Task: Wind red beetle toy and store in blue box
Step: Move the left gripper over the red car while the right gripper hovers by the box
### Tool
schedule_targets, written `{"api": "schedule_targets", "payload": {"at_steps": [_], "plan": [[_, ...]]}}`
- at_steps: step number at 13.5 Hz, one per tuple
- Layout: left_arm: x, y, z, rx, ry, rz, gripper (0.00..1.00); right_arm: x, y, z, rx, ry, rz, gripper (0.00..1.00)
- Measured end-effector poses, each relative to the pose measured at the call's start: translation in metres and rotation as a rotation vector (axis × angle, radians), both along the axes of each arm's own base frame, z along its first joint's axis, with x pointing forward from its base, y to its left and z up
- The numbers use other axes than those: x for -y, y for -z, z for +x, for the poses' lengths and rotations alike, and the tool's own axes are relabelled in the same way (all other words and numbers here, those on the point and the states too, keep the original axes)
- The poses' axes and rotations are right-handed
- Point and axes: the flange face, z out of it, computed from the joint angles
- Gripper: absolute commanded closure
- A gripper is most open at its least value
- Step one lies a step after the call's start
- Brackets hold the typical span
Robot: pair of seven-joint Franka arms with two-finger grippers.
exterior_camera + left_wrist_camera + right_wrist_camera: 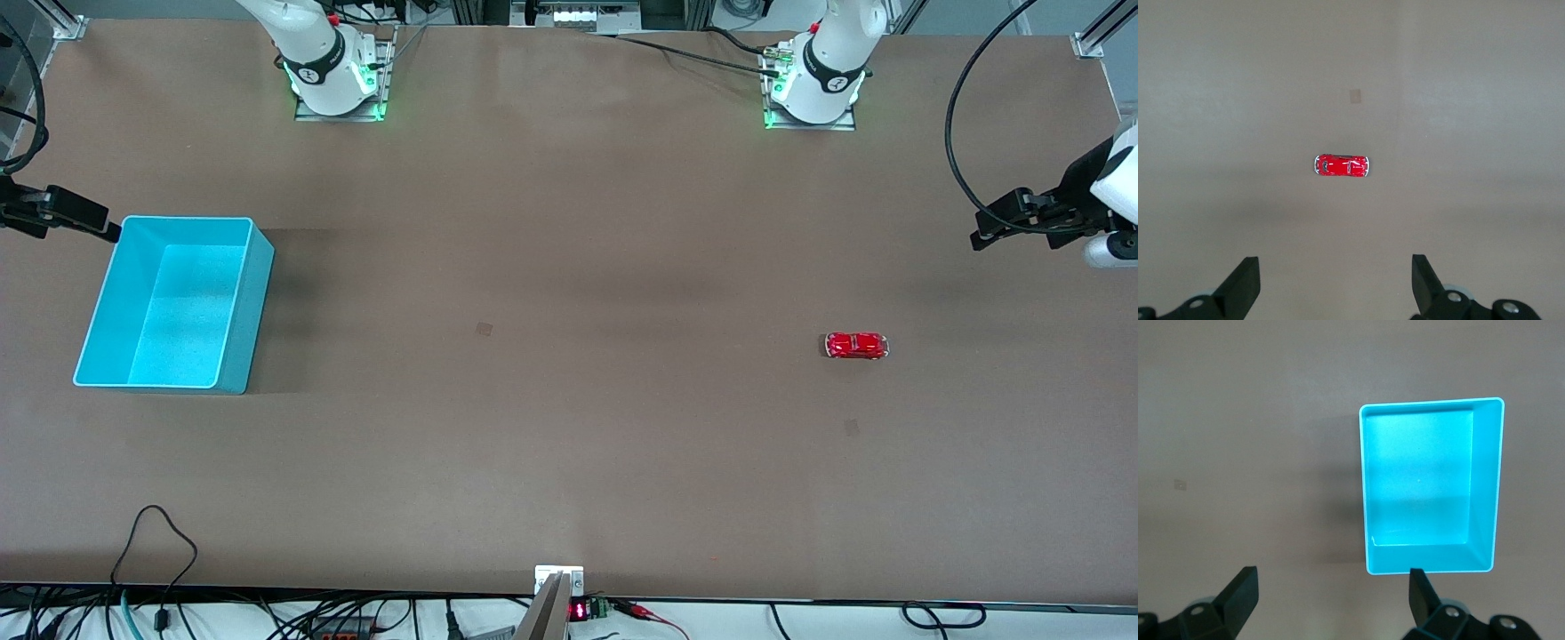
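1. Two grippers wait in the air at the two ends of the brown counter [569, 222], both with fingers spread wide and nothing held
2. The left gripper [1335, 283] hangs over the counter at the left arm's end, its two dark fingers [1245, 280] well apart; in the front view it shows near the edge with part of the white arm
3. The right gripper [1331, 600] hangs over the right arm's end, just beside the box, its fingers likewise parted and empty
4. The tiny glossy red beetle-shaped toy car [855, 346] sits on its wheels on the bare counter toward the left arm's end, lying lengthwise along the counter, nearer the front camera than the left arm's base; the left wrist view shows it [1341, 165] below that gripper, touching nothing
5. The bright cyan-blue rectangular plastic bin [258, 311] with a thin pale rim stands upright on the counter toward the right arm's end, well apart from the car; its inside, seen from the right wrist view [1485, 487], holds nothing
6. A small darker square patch [484, 328] marks the counter between car and bin
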Motion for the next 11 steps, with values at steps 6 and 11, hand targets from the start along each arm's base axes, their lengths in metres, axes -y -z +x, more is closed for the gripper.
{"api": "schedule_targets", "payload": {"at_steps": [6, 11], "plan": [[0.004, 0.003, -0.003, -0.030, 0.012, -0.001, 0.00, 0.000, 0.000, 0.000, 0.000, 0.000, 0.000, 0.00], [0.021, 0.031, 0.003, -0.116, 0.047, -0.007, 0.00, 0.000, 0.000, 0.000, -0.001, 0.000, 0.000, 0.00]]}}
